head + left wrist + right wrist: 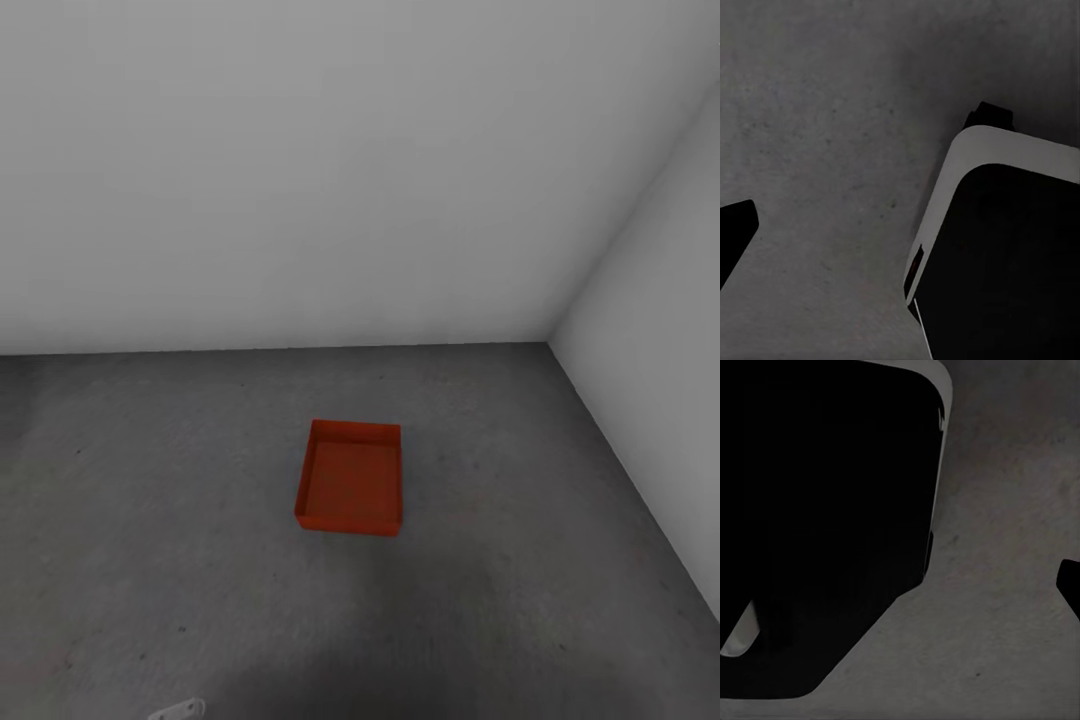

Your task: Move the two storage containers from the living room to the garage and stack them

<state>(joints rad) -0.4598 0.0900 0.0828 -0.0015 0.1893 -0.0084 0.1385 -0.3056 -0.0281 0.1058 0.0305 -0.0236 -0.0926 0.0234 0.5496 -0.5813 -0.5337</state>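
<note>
One orange-red storage container (pixel 350 480) sits flat on the dark grey garage floor (pixel 150 520), a little short of the corner where two white walls meet. It is lidless and nothing lies in it. I cannot tell whether a second container is nested under it. My left gripper (pixel 900 217) hangs over bare floor; one black fingertip (pixel 736 231) shows far out at the picture's edge. My right gripper (pixel 900 585) is likewise over bare floor, with one black fingertip (pixel 1069 583) at the edge. Nothing is between either pair of fingers. Both grippers are well away from the container.
The back white wall (pixel 300 180) and the right white wall (pixel 660 330) close off the corner behind the container. My own dark, white-edged base (pixel 1005 247) shows in the left wrist view, and the base (pixel 825 525) also fills much of the right wrist view. A white bit of my arm (pixel 180 710) peeks in at the head view's lower edge.
</note>
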